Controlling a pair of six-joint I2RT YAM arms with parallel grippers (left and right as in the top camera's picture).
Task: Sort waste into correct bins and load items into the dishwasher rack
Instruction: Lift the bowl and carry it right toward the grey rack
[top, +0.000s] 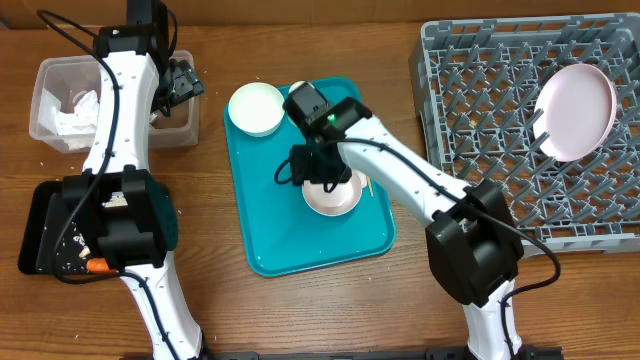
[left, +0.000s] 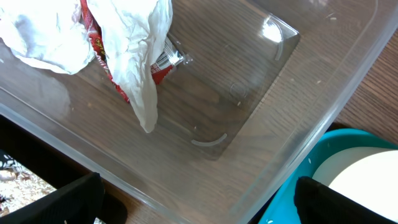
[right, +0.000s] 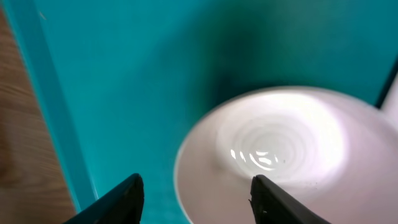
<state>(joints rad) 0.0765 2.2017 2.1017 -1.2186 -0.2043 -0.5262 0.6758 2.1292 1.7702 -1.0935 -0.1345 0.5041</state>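
My right claw (right: 198, 198), spread open above a white bowl (right: 292, 149).
Its rim lies between my fingers (right: 124, 200); teal tray (right: 124, 74) underneath, second white bowl (top: 256, 108) near.

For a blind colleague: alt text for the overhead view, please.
The open right gripper hovers over a white bowl on a teal tray, beside a second bowl. The left gripper is above a clear tub holding napkins; a black tray holds a carrot, and a pink plate stands in the grey rack.
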